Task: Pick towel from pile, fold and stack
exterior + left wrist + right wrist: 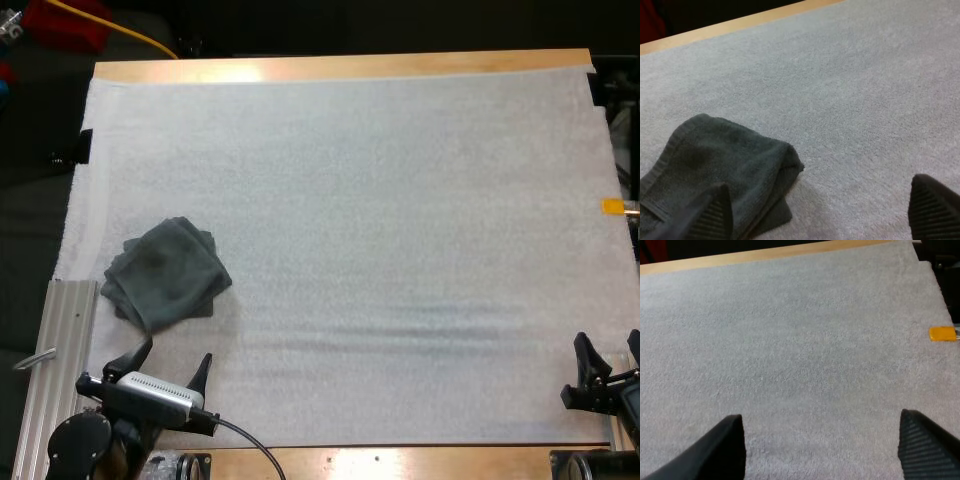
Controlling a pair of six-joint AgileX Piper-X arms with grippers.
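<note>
Towel [165, 275] just ahead of spread left end effector [176, 352]

the towel [165, 275] is dark grey-green cloth, matt and softly napped, with a stitched hem. the mat [400, 250] is white, matt and finely fuzzy. the table [340, 68] is smooth pale wood with a slight sheen. the left gripper [173, 352] has matt black fingers [932, 210] with ribbed pads. the rail [60, 340] is ribbed bare metal.

Arms tucked near their bases; left black two-finger gripper [173, 355] spread wide, right black two-finger gripper [607, 345] likewise apart.
</note>
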